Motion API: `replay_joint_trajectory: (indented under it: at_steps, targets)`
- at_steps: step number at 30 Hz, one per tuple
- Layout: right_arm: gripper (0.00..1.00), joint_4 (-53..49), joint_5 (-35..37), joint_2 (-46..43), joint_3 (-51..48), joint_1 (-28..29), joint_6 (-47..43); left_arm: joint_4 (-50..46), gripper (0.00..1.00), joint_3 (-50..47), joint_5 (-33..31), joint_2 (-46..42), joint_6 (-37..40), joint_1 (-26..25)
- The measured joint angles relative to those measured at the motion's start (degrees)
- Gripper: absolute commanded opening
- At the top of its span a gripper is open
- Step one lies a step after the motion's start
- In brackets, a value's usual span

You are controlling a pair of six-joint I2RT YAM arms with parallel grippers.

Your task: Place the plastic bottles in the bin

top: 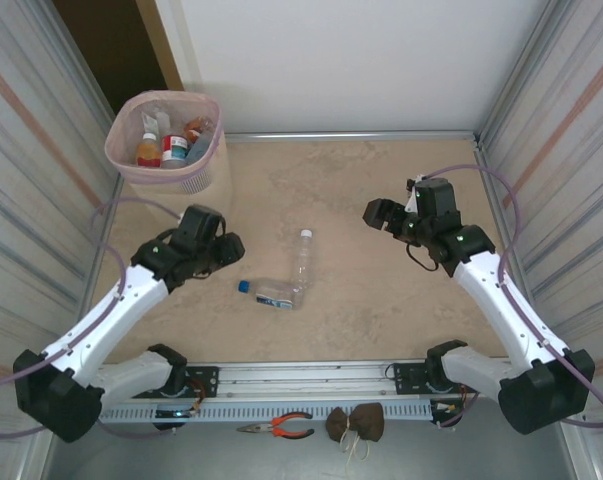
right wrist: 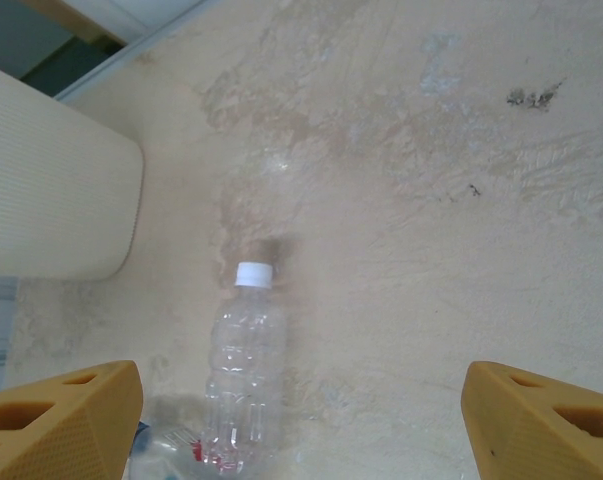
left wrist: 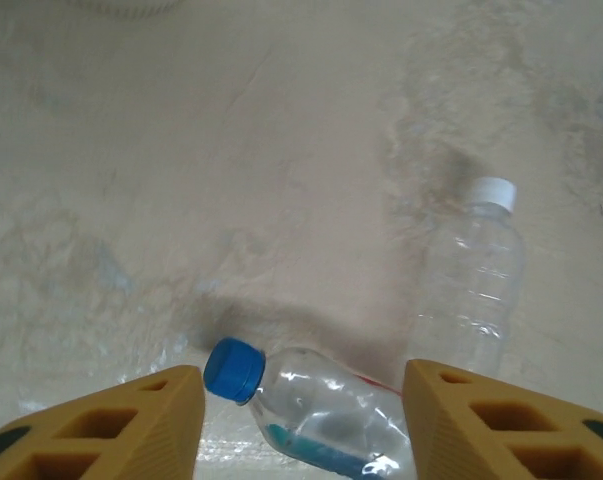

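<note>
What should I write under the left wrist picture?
Open left gripper facing a blue-capped bottle on the table, a white-capped bottle beside it.

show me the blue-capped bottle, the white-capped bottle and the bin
blue-capped bottle [left wrist: 316, 410], left wrist view, on its clear body just behind the cap
white-capped bottle [right wrist: 246, 375], right wrist view, on its ribbed middle
bin [top: 146, 176], top external view, on the pink liner folded over its near rim

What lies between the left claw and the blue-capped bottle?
Bare table separates the left claw from the blue-capped bottle, seen in the top view.
</note>
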Motion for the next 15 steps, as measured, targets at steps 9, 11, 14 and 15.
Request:
replay_joint_trajectory:
  at_steps: [9,11,14,15]
  targets:
    - [0.82,0.3,-0.9,0.7,0.0,0.1,0.0,10.7,0.62,-17.6,1.2,-3.5,-20.5,0.0]
    - [0.82,0.3,-0.9,0.7,0.0,0.1,0.0,14.3,0.63,-20.6,2.0,-3.5,-24.4,0.0]
    - [0.82,0.3,-0.9,0.7,0.0,0.1,0.0,19.6,0.64,-24.8,3.5,-3.3,-29.0,-0.1]
    - [0.82,0.3,-0.9,0.7,0.0,0.1,0.0,20.8,0.64,-25.7,3.8,-3.0,-30.3,-0.1]
